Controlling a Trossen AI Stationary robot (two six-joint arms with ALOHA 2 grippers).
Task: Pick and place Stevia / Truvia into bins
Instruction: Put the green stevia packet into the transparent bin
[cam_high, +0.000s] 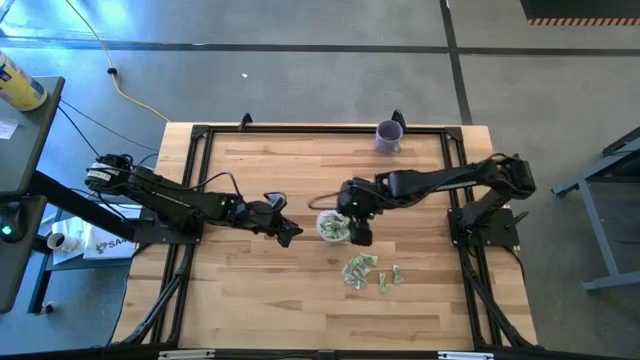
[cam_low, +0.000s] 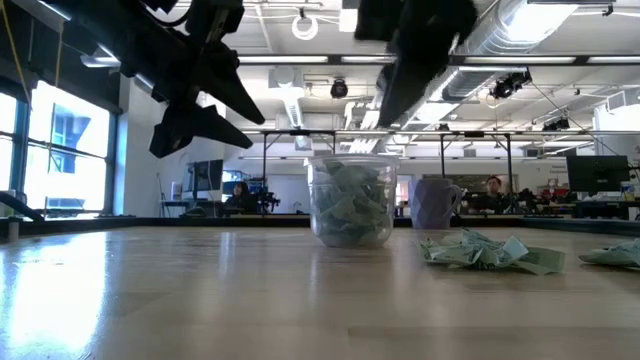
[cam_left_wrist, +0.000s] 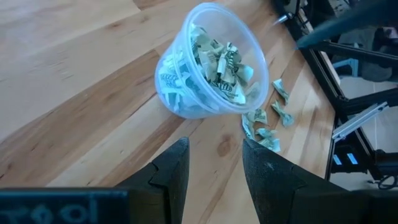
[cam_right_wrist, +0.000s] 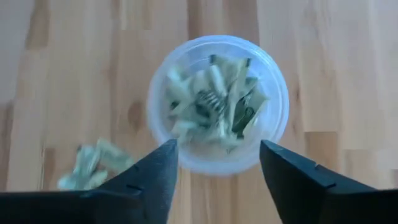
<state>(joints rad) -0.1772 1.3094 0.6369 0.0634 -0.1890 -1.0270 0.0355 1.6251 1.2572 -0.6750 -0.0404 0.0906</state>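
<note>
Clear cup (cam_high: 333, 227), mid-table, packed with sachets (cam_right_wrist: 214, 102). Right gripper (cam_right_wrist: 217, 171) directly above it, fingers wide, empty. Left gripper (cam_left_wrist: 214, 171) beside, parted, empty. Loose sachets (cam_high: 362, 271) toward near edge.

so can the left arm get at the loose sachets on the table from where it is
Probably not directly. The left gripper hangs open on one side of the clear cup, while the loose sachets lie past the cup, and the right gripper is over it. It would need to go around.

Right claw (cam_high: 352, 228) hangs over the desk's middle, fingers spread; left claw (cam_high: 285, 230) hovers beside it, open.
</note>
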